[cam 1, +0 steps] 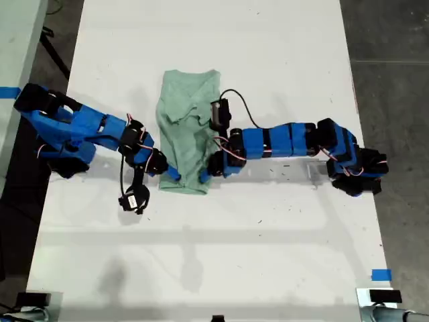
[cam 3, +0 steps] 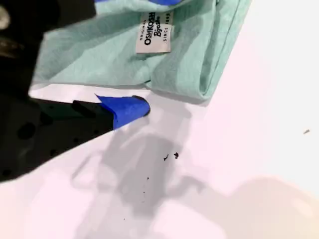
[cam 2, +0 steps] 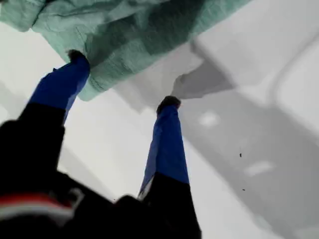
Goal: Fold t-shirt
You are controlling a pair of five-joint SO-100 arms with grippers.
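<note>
The pale mint-green t-shirt [cam 1: 188, 127] lies folded into a narrow strip mid-table. An arm reaches in from each side of the exterior view, and the two grippers meet the strip's lower corners; the wrist views do not settle which arm is which. My first gripper [cam 2: 122, 78] is open, with one blue fingertip [cam 2: 76, 56] against the t-shirt [cam 2: 149, 30] edge and the other on bare table. My second gripper [cam 3: 159, 55] is open and straddles the t-shirt [cam 3: 89, 55] edge. One finger [cam 3: 127, 108] lies on the table beside it, near the white neck label [cam 3: 153, 32].
The white table [cam 1: 214, 268] extends all around the shirt. Blue tape marks sit at the exterior view's left edge [cam 1: 8, 92] and lower right [cam 1: 381, 274]. Dark floor borders the table on both sides. Small dark specks [cam 3: 171, 156] dot the table.
</note>
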